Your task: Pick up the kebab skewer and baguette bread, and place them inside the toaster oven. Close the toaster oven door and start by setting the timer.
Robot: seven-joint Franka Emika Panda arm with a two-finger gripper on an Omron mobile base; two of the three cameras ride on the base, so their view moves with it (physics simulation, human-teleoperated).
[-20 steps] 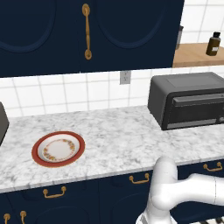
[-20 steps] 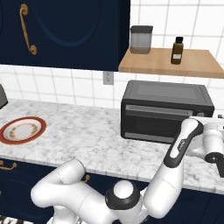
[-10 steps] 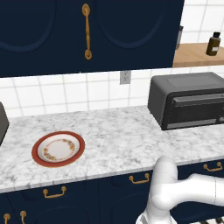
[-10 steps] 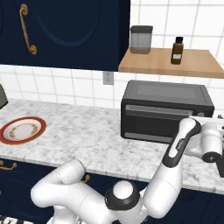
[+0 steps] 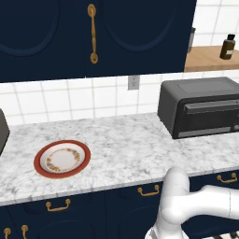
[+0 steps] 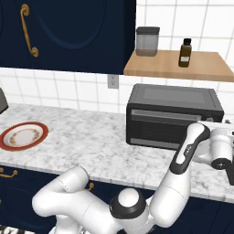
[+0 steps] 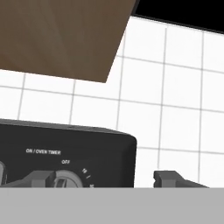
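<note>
The dark grey toaster oven (image 5: pixel 200 105) (image 6: pixel 173 114) stands on the counter with its door (image 5: pixel 210 119) (image 6: pixel 157 125) shut. In the hand view my gripper (image 7: pixel 105 180) is open in front of the oven's control panel (image 7: pixel 65 144). The timer knob (image 7: pixel 65 180), under the "ON / OVEN TIMER" label, sits between the fingertips, close to the left one (image 7: pixel 41 178). In the right base view the white hand (image 6: pixel 218 148) hovers at the oven's right front end. The kebab skewer and baguette bread are out of view.
An empty red-rimmed plate (image 5: pixel 62 158) (image 6: pixel 23 135) lies on the marble counter at the left. A wooden shelf (image 6: pixel 183 64) above the oven carries a jar (image 6: pixel 147 41) and a brown bottle (image 6: pixel 184 52). White wall tiles lie behind.
The hand has barely shifted at the oven's right end. The oven, its door and the plate stand as before.
</note>
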